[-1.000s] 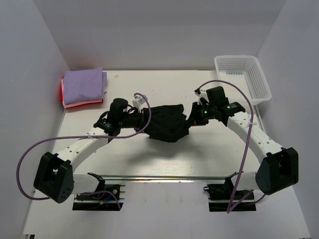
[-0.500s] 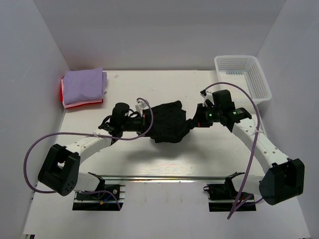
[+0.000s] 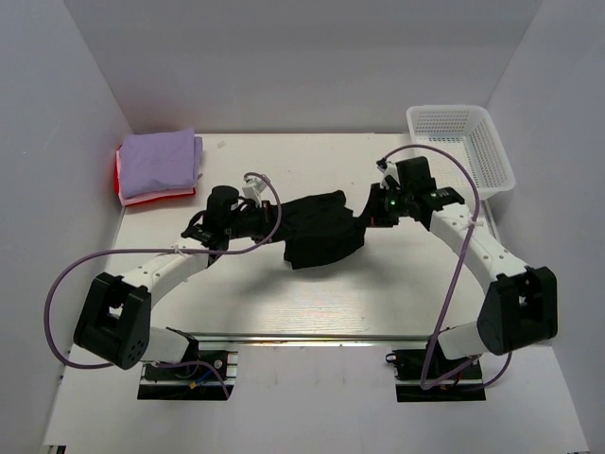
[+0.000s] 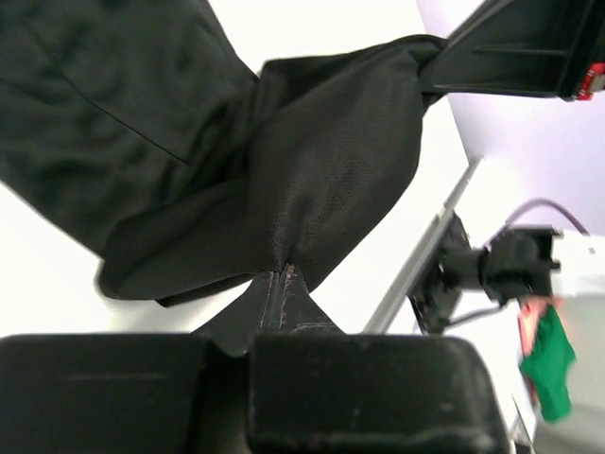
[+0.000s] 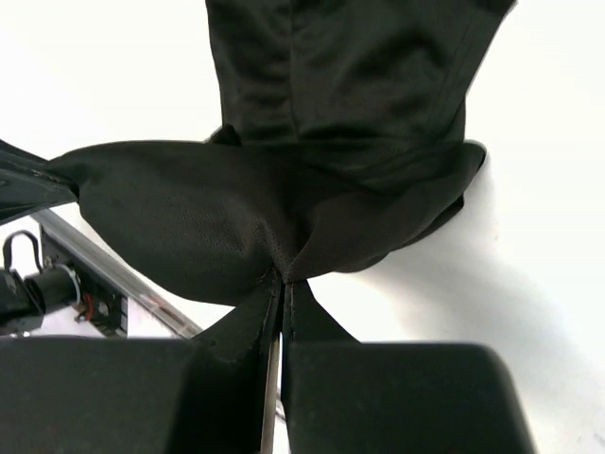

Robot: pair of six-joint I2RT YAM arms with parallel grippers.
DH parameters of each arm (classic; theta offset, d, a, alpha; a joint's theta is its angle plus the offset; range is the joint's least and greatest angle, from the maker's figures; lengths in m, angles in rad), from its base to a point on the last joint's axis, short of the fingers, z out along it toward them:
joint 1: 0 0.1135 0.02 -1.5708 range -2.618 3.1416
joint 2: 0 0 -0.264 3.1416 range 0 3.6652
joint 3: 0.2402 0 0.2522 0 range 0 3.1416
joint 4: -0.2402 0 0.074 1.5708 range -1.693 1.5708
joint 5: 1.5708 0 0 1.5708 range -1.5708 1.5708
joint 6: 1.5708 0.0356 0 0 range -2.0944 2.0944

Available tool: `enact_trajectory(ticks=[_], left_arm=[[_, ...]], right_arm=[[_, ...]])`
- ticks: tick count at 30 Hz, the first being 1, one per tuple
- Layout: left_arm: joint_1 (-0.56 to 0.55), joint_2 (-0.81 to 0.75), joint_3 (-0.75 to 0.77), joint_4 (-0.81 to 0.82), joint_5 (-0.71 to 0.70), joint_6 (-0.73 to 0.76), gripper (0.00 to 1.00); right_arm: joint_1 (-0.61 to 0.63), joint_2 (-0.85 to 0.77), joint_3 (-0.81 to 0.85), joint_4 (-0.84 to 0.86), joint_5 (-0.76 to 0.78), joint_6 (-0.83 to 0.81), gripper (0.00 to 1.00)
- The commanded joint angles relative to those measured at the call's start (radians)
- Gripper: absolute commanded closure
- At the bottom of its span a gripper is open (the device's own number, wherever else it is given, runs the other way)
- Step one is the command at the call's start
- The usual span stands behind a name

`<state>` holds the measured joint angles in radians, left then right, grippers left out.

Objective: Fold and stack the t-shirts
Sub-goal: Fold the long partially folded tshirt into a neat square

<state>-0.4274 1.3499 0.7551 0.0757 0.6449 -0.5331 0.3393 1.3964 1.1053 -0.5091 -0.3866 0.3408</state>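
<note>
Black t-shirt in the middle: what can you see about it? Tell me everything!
The large plain black t-shirt is soft, matte cloth, crumpled and not yet folded. It hangs bunched over the middle of the white table. The left gripper and the right gripper each pinch its edge, stretching a band between them; the rest sags in wrinkles.

Looking down on a pale cream bench, spreading wide and flat across the middle of the top view. Being boxed in on three sides: plain white back wall rising behind, left wall and right wall slanting inward. Spotting a white mesh basket in the far right corner, just beside the right wall. Picking out a metal rail running along the near edge. Getting even, diffuse light from above, throwing only soft grey shadows across the bench top. Seeing that same bright white surface from both wrist views.
</note>
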Motion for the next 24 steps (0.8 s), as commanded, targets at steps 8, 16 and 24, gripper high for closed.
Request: enact_trajectory(ticks=[8,16,24], left_arm=[[0.088,0.155,0.139,0.006,-0.08,0.032,1.0],[0.159,0.256,0.216,0.085,-0.071,0.032,1.0],[0.214,0.449,0.32,0.137,0.021,0.009,1.0]], right_arm=[[-0.037,0.216,0.218,0.063,-0.038,-0.014,1.0],[-0.063,0.436,0.436,0.07,-0.103,-0.029,1.0],[-0.074,0.622,0.645,0.07,-0.193,-0.045,1.0]])
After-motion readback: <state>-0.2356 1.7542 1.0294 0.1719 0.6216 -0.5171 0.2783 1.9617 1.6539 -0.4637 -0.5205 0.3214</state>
